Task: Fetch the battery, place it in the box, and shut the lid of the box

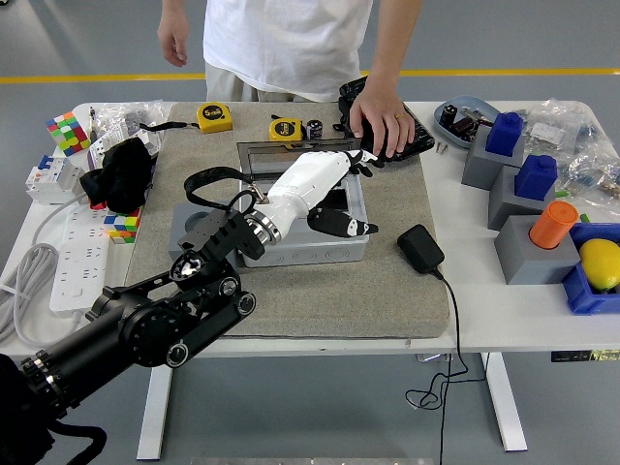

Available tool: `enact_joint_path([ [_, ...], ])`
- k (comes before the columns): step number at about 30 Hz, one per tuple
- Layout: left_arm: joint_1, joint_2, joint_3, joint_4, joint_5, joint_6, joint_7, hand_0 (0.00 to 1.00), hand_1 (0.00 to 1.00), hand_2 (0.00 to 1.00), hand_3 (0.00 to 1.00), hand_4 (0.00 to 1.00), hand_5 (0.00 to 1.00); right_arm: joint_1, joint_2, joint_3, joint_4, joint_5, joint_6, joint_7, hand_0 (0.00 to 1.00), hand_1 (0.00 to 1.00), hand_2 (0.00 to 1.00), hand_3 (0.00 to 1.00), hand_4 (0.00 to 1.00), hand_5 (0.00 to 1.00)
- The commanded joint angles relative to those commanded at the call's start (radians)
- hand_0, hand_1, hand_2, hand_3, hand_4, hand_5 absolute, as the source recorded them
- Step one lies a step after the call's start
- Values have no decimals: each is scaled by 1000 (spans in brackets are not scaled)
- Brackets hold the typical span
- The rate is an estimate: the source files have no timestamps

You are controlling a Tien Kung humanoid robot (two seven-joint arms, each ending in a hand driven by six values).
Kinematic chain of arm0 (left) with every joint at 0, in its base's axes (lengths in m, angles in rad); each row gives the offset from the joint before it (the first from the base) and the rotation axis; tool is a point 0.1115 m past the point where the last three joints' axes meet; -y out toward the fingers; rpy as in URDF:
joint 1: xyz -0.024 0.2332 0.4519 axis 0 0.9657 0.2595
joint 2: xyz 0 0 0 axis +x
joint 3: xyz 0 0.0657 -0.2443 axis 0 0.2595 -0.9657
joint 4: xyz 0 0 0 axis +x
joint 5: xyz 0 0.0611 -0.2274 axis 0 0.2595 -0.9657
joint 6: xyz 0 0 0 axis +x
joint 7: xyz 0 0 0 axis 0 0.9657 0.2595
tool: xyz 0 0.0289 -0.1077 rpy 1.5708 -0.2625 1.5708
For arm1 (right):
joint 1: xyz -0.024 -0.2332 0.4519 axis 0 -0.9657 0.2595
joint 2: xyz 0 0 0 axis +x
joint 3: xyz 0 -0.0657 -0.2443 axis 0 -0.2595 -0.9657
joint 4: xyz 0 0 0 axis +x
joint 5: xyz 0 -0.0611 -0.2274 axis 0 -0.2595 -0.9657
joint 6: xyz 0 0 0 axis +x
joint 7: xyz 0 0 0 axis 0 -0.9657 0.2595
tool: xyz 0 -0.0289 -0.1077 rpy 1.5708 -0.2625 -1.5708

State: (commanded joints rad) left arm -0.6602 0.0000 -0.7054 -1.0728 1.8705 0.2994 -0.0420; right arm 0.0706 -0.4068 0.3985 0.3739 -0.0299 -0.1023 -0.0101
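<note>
From my remote station I saw the grey plastic junction box [320, 247] sitting open on the grey foam mat [387, 281], its clear lid [291, 155] lying back behind it. My robot's white left hand [325, 189] hovered over the box's inside, its black-tipped fingers [339, 226] spread apart and gripping nothing. The hand hid most of the box's interior, so I could not tell where the battery was.

Just beyond the box's far right corner, a person in a white shirt pressed one hand [380, 126] on a black ribbed case [412, 131]. Behind the box lay two yellow tape measures [215, 117]. To the box's right, a black power adapter [420, 248] rested on the mat, its cable running off the white surface [504, 310]. Farther right stood grey blocks carrying blue pieces [504, 133] and an orange cylinder [553, 225]. Left of the box sat colourful puzzle cubes [66, 131].
</note>
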Motion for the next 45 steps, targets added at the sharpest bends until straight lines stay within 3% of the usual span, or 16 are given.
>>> enact_joint_path([
  [6,41,9,-77,-65,-12,20,-43,379,590,595,696,998,277,-1,0,0,0,-1,0,0,544,601,591,548,932,482],
  [7,47,14,-91,-70,-13,22,-49,441,625,607,701,998,334,-1,0,1,0,-1,0,0,544,601,591,548,932,482],
  [12,56,25,-161,-65,-15,40,-77,441,625,607,701,998,334,-2,1,1,-1,0,0,0,544,601,591,548,932,482],
  [13,53,25,-172,-59,-10,38,-74,770,777,744,767,998,405,-2,1,1,0,0,0,0,544,601,591,548,933,483],
  [18,32,18,-219,-4,24,15,-40,770,777,744,767,998,405,3,1,-1,1,-1,0,0,544,601,591,548,933,483],
  [19,28,18,-223,10,29,11,-35,815,820,790,803,998,445,4,0,0,1,-2,0,0,545,601,591,548,933,483],
  [26,23,25,-209,73,44,-10,-8,797,822,792,788,998,454,1,-2,-6,1,1,1,-1,545,601,590,548,933,484],
  [31,27,37,-191,82,40,-24,11,763,807,773,768,998,468,0,-3,-10,0,1,2,-2,545,601,592,547,933,485],
  [45,83,120,-137,-33,4,-54,62,697,747,728,748,998,475,-2,-4,-11,1,-2,1,-2,545,601,590,547,933,485],
])
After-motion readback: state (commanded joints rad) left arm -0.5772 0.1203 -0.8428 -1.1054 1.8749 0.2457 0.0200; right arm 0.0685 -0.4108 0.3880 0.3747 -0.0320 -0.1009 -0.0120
